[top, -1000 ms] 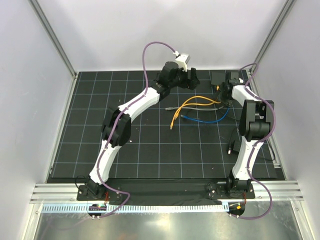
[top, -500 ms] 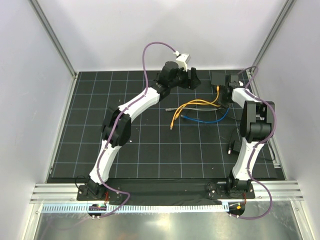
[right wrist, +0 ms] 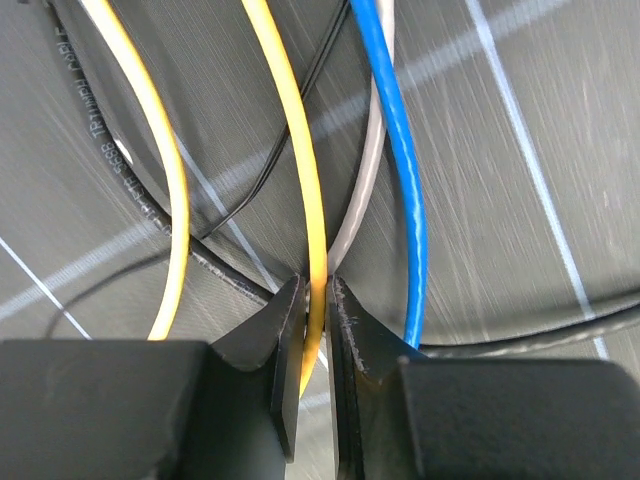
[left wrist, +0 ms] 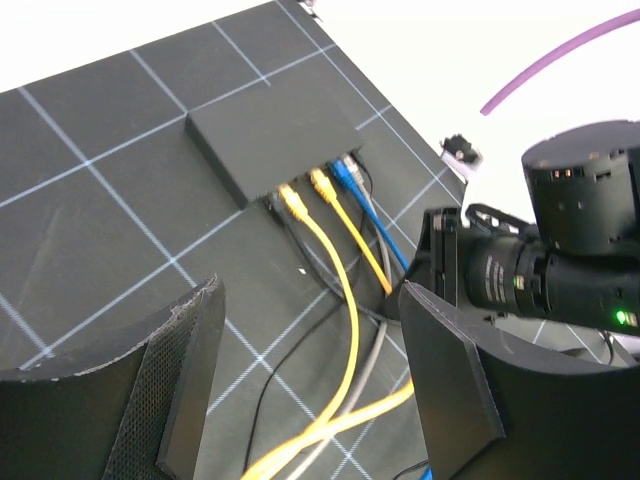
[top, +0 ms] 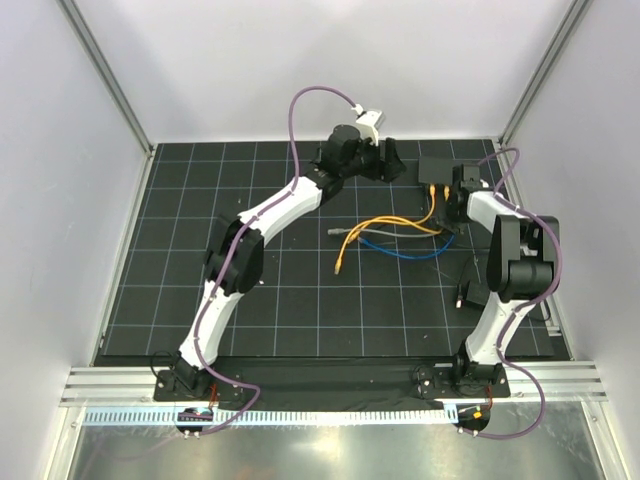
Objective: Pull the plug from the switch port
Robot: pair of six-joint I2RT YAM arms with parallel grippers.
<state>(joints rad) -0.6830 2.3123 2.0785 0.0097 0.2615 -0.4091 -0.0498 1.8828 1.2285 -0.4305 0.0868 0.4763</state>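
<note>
Right claw [right wrist: 315,300] pinches smooth yellow cable [right wrist: 300,170], jaws nearly shut | left claw [left wrist: 312,297] gapes wide, empty | flat matte-black switch [left wrist: 270,135], plugs [left wrist: 322,183] seated along one edge | gridded black mat [left wrist: 100,230]

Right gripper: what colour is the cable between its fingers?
Yellow. The right gripper is shut on the yellow cable; the right wrist view shows it best.

1. A robot lab cell: left arm [top: 270,210] and right arm [top: 487,315] bolted to a rail [top: 110,383] at the table's [top: 300,300] near edge.
2. White walls [top: 50,200] and metal posts [top: 105,75] enclose the table's other sides.
</note>
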